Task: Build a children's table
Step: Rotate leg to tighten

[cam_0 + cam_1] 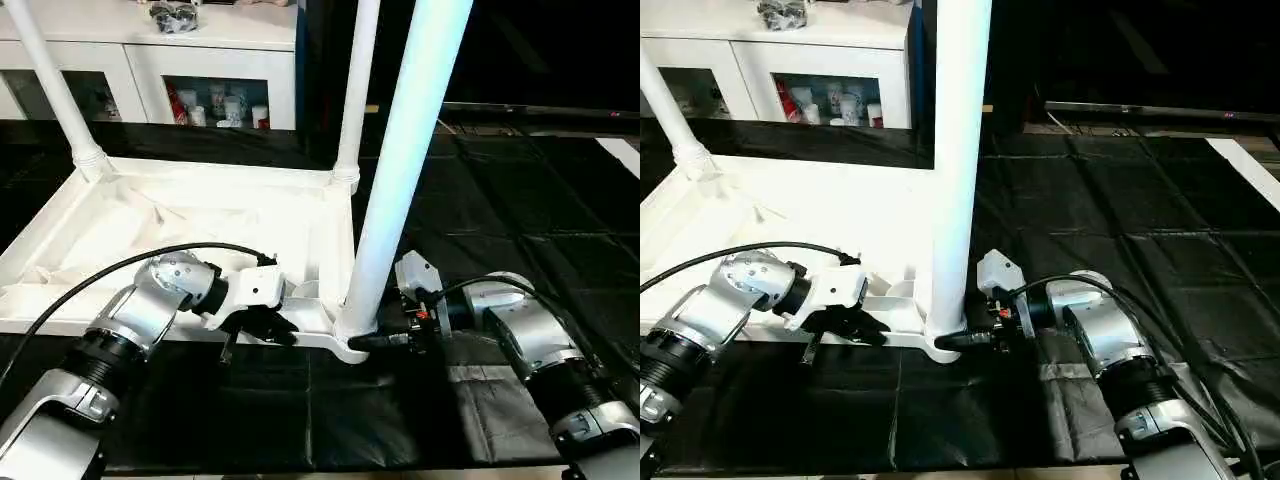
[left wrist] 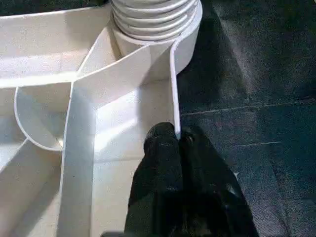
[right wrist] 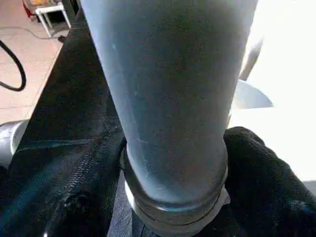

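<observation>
1. The tabletop (image 1: 200,225) lies upside down on the black mat (image 1: 520,200), ribs up, its long axis running left to right.
2. The left claw (image 1: 258,325) is clenched on the tabletop's near rim, one finger on each side of the thin wall.
3. The right claw (image 1: 975,335) grasps the near leg (image 1: 400,170) at its base, just above the corner socket.
4. That leg stands upright, pointing up; two more legs (image 1: 355,90) rise beyond both claws at the far corners.

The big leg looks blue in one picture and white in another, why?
In the left eye view the near leg glows bluish and washed out; in the right eye view it is white with a pale bluish tint down its right side; in the right wrist view it is shaded grey-blue, with bright glare behind it over the tabletop.
</observation>
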Controlling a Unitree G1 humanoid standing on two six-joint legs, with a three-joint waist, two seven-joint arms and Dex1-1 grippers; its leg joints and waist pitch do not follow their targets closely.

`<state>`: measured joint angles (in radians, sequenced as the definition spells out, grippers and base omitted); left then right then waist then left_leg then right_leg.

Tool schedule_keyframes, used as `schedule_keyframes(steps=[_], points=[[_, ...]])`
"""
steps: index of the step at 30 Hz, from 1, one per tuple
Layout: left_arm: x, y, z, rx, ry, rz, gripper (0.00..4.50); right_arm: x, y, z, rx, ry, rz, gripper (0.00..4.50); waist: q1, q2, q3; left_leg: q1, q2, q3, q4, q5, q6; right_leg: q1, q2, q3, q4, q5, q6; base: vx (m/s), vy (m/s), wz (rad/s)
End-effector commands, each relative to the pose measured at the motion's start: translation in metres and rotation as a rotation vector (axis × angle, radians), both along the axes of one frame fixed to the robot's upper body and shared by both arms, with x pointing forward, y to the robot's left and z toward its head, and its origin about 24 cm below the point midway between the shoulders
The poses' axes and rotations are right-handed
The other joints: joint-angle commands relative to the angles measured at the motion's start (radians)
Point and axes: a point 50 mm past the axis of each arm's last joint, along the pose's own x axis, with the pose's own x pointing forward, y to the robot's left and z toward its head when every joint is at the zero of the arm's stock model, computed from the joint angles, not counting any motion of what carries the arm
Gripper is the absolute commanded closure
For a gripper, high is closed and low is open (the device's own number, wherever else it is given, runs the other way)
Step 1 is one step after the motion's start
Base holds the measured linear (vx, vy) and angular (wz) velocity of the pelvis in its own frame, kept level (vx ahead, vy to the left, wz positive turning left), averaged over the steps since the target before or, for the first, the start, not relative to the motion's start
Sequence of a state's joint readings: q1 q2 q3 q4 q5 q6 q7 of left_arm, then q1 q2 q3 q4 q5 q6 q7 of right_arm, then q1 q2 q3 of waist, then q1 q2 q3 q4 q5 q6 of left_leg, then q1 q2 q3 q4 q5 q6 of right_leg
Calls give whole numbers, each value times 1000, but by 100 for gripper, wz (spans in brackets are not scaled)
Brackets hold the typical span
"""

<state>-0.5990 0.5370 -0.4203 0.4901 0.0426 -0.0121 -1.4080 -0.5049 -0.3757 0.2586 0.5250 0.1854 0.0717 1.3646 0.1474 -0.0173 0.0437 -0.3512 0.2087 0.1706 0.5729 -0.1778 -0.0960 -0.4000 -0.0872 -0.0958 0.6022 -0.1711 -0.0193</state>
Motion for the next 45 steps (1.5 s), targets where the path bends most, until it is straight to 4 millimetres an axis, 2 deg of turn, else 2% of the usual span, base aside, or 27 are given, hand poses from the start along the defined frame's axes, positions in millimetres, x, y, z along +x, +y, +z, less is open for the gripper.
schedule_keyframes(steps=[1, 9, 11, 12, 13, 15, 16, 17, 19, 20, 22, 23, 24, 25, 26, 27, 28, 29, 30, 31, 32, 34, 37, 38, 40, 42, 45], points=[[0, -6, -1, 31, -11, -45, 450, -1, 2, 0, 9, 8, 33, 172, -6, 1, -62, 3, 26, 2, -62, -210, 32, 51, -59, 51, -66, -263, -183, 0, 0, 0], [2, -6, -1, 3, -10, -9, 450, -4, 6, -3, 53, 41, 17, 178, -4, 1, -62, 4, 26, 2, -62, -211, 30, 51, -61, 52, -67, -276, -178, 0, 0, 0], [8, -10, 2, -52, -9, 80, 450, -5, 12, -5, 90, 62, -47, 178, -3, 7, -62, 7, 27, 2, -62, -218, 27, 48, -60, 51, -69, -278, -182, 0, 0, 0], [8, -10, 2, -52, -9, 80, 450, -5, 12, -5, 90, 62, -47, 178, -3, 5, -61, 7, 27, 2, -62, -223, 24, 48, -61, 52, -69, -281, -182, 0, 0, 0], [13, -14, 4, -80, -24, 152, 450, -4, 17, -8, 97, 65, -114, 178, -6, 8, -60, 5, 26, 0, -64, -230, 20, 50, -60, 51, -69, -291, -180, 0, 0, 0], [21, -23, 6, -121, -53, 262, 450, 1, 26, -14, 109, 75, -274, 178, -12, 1, -55, 8, 21, -2, -66, -267, -1, 47, -62, 49, -79, -391, -147, 0, 0, 0], [22, -25, 6, -126, -55, 276, 450, 1, 28, -14, 110, 78, -298, 178, -14, 7, -54, 7, 21, -4, -68, -270, -7, 46, -62, 49, -81, -411, -139, 0, 0, 0], [24, -29, 7, -136, -65, 315, 450, 5, 32, -17, 108, 90, -377, 178, -17, 8, -54, 11, 19, -6, -68, -289, -15, 43, -64, 48, -90, -461, -120, 0, 0, 0], [29, -40, 5, -154, -63, 423, 450, 15, 44, -20, 135, 126, -532, 178, -34, 7, -53, 5, 16, -11, -71, -301, -29, 45, -65, 42, -93, -505, -99, 0, 0, 0], [30, -45, 5, -163, -58, 462, 450, 19, 49, -20, 138, 125, -576, 178, -37, 15, -53, 6, 14, -13, -69, -307, -32, 44, -65, 40, -95, -517, -95, 0, 0, 0], [32, -54, 4, -181, -49, 528, 450, 25, 60, -19, 139, 121, -635, 178, -48, 9, -53, 2, 11, -13, -68, -311, -24, 46, -64, 37, -102, -533, -85, 0, 0, 0], [32, -56, 4, -185, -48, 545, 450, 26, 63, -19, 135, 117, -648, 178, -56, 10, -54, 4, 12, -11, -66, -308, -18, 42, -63, 39, -101, -515, -92, 0, 0, 0], [33, -65, 4, -201, -44, 604, 450, 31, 73, -17, 110, 97, -690, 178, -56, 15, -55, 5, 12, -12, -66, -305, -14, 42, -63, 39, -102, -503, -96, 0, 0, 0], [33, -66, 4, -204, -43, 612, 450, 31, 75, -17, 106, 94, -695, 178, -64, 13, -54, 2, 13, -11, -66, -298, -17, 41, -60, 41, -96, -470, -112, 0, 0, 0], [34, -73, 5, -218, -42, 652, 450, 33, 85, -16, 85, 91, -714, 178, -65, 6, -56, 1, 12, -9, -65, -289, -12, 44, -58, 41, -94, -457, -115, 0, 0, 0], [35, -75, 6, -223, -44, 667, 450, 34, 88, -15, 83, 100, -716, 178, -64, 9, -55, 2, 12, -10, -66, -284, -9, 43, -59, 41, -94, -451, -118, 0, 0, 0], [35, -77, 8, -219, -58, 668, 450, 33, 92, -13, 74, 83, -692, 178, -65, 5, -57, 0, 12, -8, -65, -270, 0, 45, -58, 42, -92, -426, -123, 0, 0, 0], [35, -77, 8, -219, -59, 668, 450, 33, 92, -13, 74, 82, -691, 178, -61, 5, -58, 0, 13, -7, -64, -254, 8, 46, -58, 44, -90, -395, -127, 0, 0, 0], [34, -77, 8, -212, -65, 659, 450, 32, 93, -13, 74, 73, -672, 178, -62, 3, -59, -4, 13, -6, -65, -239, 15, 48, -57, 46, -86, -361, -132, 0, 0, 0], [34, -77, 8, -210, -66, 658, 450, 32, 93, -13, 76, 73, -669, 144, -61, 4, -59, -5, 14, -7, -65, -232, 16, 50, -57, 46, -83, -345, -136, 0, 0, 0], [34, -73, 8, -199, -80, 650, 450, 33, 90, -13, 75, 68, -672, 110, -61, -1, -60, -5, 15, -5, -65, -219, 20, 50, -55, 47, -80, -309, -144, 0, 0, 0], [35, -66, 9, -185, -103, 630, 450, 34, 83, -13, 87, 62, -675, 103, -61, 4, -60, -4, 16, -5, -65, -216, 23, 50, -56, 48, -76, -284, -157, 0, 0, 0], [34, -60, 9, -173, -98, 624, 450, 34, 77, -13, 89, 43, -673, 73, -62, 3, -60, -5, 16, -4, -65, -220, 24, 51, -58, 49, -75, -282, -160, 0, 0, 0], [32, -55, 8, -161, -103, 597, 450, 33, 69, -13, 95, 35, -656, 60, -63, -2, -59, -5, 15, -3, -65, -218, 26, 52, -58, 49, -76, -282, -161, 0, 0, 0], [31, -50, 8, -155, -100, 574, 450, 31, 61, -13, 105, 28, -633, 54, -62, 1, -59, -5, 16, -3, -65, -212, 31, 52, -58, 51, -76, -278, -159, 0, 0, 0], [29, -44, 8, -149, -92, 543, 450, 28, 49, -12, 110, 14, -597, 22, -56, -1, -61, -2, 18, -1, -62, -201, 40, 52, -58, 52, -73, -250, -162, 0, 0, 0], [23, -34, 9, -141, -84, 429, 450, 24, 24, -11, 99, -9, -549, 7, -52, 1, -62, -4, 18, -1, -61, -180, 51, 56, -57, 51, -65, -180, -190, 0, 0, 0]])
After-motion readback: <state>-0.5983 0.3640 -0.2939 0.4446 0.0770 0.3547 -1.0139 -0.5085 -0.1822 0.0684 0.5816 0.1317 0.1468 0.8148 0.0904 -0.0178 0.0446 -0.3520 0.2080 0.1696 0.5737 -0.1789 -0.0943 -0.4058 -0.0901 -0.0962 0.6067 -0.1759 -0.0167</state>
